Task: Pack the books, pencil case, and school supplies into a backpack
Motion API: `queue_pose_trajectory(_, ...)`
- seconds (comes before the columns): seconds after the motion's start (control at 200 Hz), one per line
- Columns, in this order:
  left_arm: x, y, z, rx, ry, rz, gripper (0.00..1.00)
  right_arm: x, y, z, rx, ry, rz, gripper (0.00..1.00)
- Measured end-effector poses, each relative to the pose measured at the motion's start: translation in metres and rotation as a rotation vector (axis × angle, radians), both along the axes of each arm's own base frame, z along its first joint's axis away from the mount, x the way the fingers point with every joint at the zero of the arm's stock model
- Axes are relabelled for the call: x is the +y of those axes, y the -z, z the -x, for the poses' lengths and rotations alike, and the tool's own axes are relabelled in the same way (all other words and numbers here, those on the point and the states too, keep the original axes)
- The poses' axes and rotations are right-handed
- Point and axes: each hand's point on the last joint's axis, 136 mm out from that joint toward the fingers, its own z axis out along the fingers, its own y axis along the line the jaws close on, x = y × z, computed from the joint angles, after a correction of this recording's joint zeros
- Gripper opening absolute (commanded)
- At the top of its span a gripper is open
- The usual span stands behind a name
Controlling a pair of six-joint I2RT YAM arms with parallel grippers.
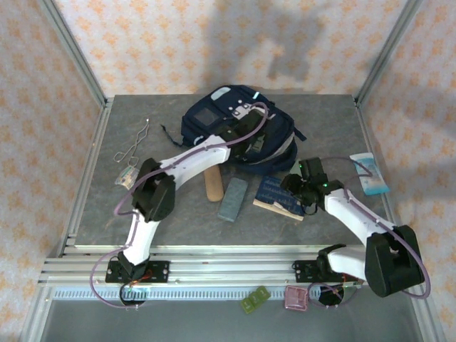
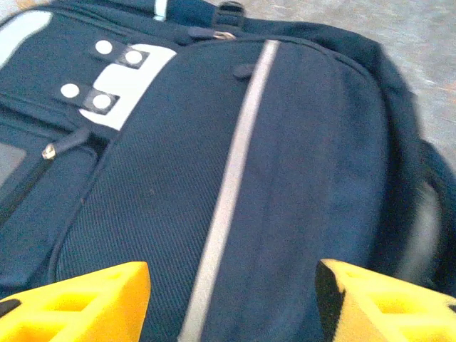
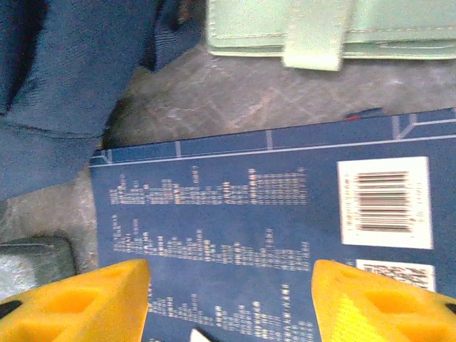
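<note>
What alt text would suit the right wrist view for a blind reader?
A dark blue book with rows of pale print and a white barcode label lies on the grey table, framed below by the open yellow pincer. Navy backpack fabric sits upper left, a pale green flat case along the top.

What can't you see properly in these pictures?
1. Top view: the left arm covers part of the backpack, hiding whether it's open.
2. Right wrist view: the blue book has print too tiny to read.
3. Top view: the lower book lies mostly under the blue book.
</note>
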Motion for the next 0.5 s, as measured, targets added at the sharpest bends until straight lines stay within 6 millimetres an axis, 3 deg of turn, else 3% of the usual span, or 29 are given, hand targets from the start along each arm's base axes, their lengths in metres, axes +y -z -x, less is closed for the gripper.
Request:
queue_pose_trajectory(0.08,-0.003,-0.01,0.025,0.027,0.058,0.073,0.67,-0.011,-0.001,0.001,-0.007,0.039,0.004,0.61)
queue_pose_trajectory(0.165,-0.009,-0.006,0.046,0.068,0.11,0.123,0.66,-0.024,-0.002,0.001,-0.019,0.085,0.012,0.61)
queue_pose_trajectory(0.255,-0.02,0.021,0.068,0.146,0.165,0.14,0.66,-0.036,-0.003,-0.001,-0.03,0.119,0.026,0.6)
queue_pose_trajectory(0.39,-0.036,0.072,0.113,0.289,0.254,0.116,0.65,-0.037,-0.006,-0.015,-0.048,0.099,0.038,0.59)
queue_pose_trajectory(0.501,-0.047,0.093,0.146,0.365,0.318,0.121,0.61,-0.033,-0.003,-0.035,-0.053,0.074,0.048,0.58)
